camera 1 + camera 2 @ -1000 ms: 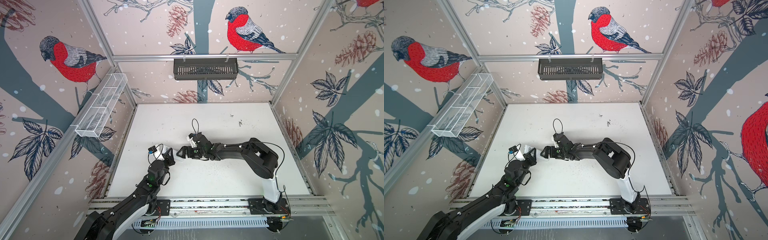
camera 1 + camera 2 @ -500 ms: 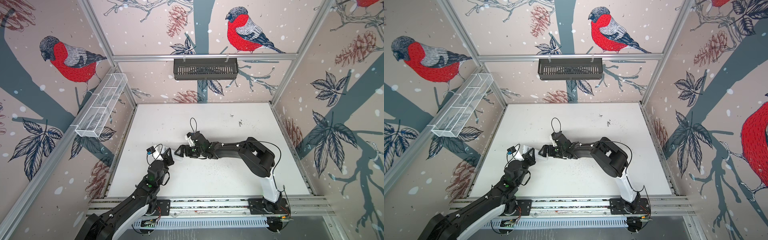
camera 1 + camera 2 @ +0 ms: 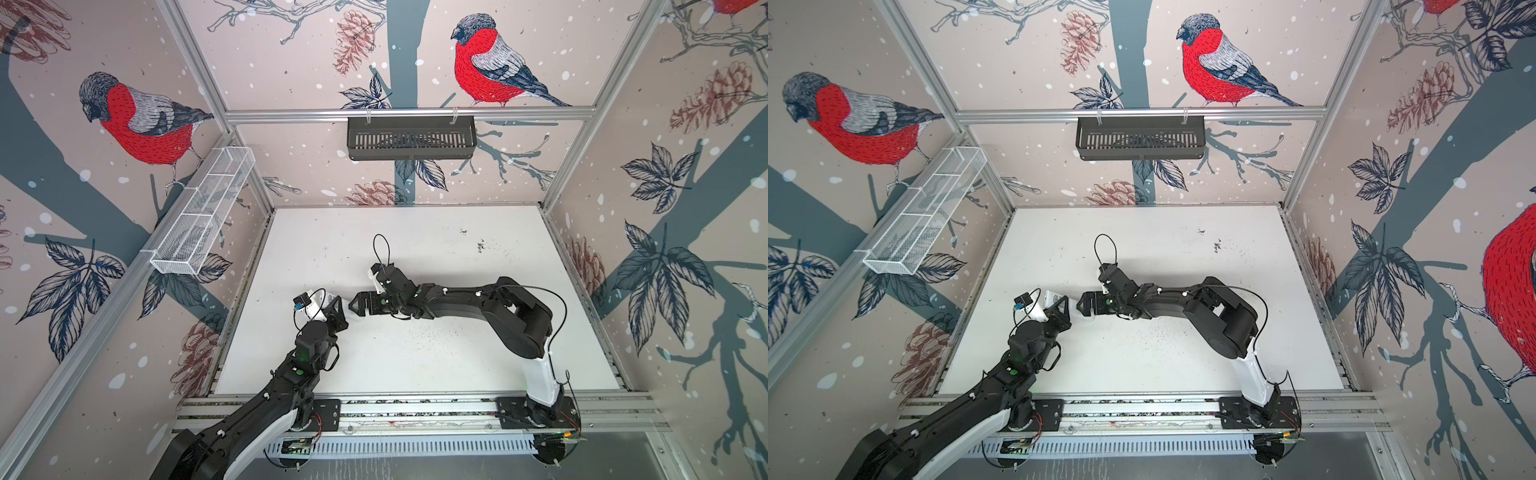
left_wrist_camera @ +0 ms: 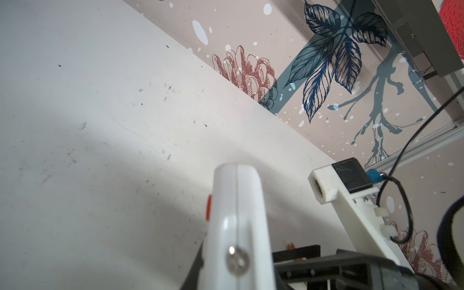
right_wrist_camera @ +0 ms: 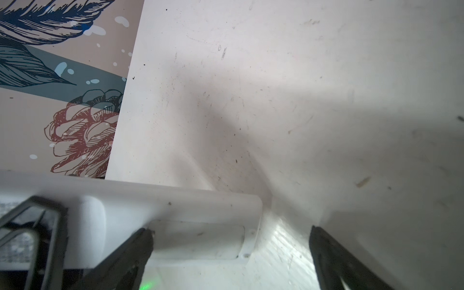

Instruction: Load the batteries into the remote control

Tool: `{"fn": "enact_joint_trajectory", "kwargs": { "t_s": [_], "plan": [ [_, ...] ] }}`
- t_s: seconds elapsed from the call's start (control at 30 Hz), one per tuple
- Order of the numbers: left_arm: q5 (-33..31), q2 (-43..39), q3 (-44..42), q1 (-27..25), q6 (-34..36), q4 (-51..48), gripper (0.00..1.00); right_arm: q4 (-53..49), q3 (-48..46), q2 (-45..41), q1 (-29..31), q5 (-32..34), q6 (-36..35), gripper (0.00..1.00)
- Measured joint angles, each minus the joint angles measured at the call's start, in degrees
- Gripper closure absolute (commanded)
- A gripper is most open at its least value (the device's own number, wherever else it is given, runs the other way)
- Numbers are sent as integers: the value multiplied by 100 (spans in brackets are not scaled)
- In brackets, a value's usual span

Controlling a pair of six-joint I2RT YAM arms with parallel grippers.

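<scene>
My left gripper (image 3: 338, 309) (image 3: 1061, 309) is shut on the remote control (image 3: 351, 319) (image 3: 1076, 311), a slim white bar held just above the table. In the left wrist view the remote control (image 4: 238, 213) shows edge-on, with a red button on its side. My right gripper (image 3: 358, 305) (image 3: 1086, 305) is open, its fingers (image 5: 133, 251) straddling the remote control's free end, where a battery cover (image 5: 198, 241) sits in the plain white back. A small orange tip (image 4: 290, 245), perhaps a battery, peeks over a black bar. No batteries show in either top view.
A black slotted basket (image 3: 411, 139) hangs on the back wall and a white wire basket (image 3: 203, 216) on the left wall. An aluminium rail (image 3: 415, 409) runs along the front edge of the white table (image 3: 415, 249). Dark specks dot the table.
My right gripper has edged a little to the left, closer to the remote's end. The left arm and the remote have stayed where they were.
</scene>
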Motion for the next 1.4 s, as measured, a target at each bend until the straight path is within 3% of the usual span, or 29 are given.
{"fn": "enact_joint_trajectory", "kwargs": {
  "t_s": [0.93, 1.23, 1.4],
  "plan": [
    [286, 129, 44, -9, 210, 120, 100, -289, -522, -938, -59, 214, -638, 0],
    [332, 186, 72, -9, 282, 155, 100, -264, -562, -1113, -59, 197, -1119, 1],
    [577, 184, 83, 13, 457, 223, 100, -57, -981, -1344, -72, 127, -1725, 3]
  ]
}}
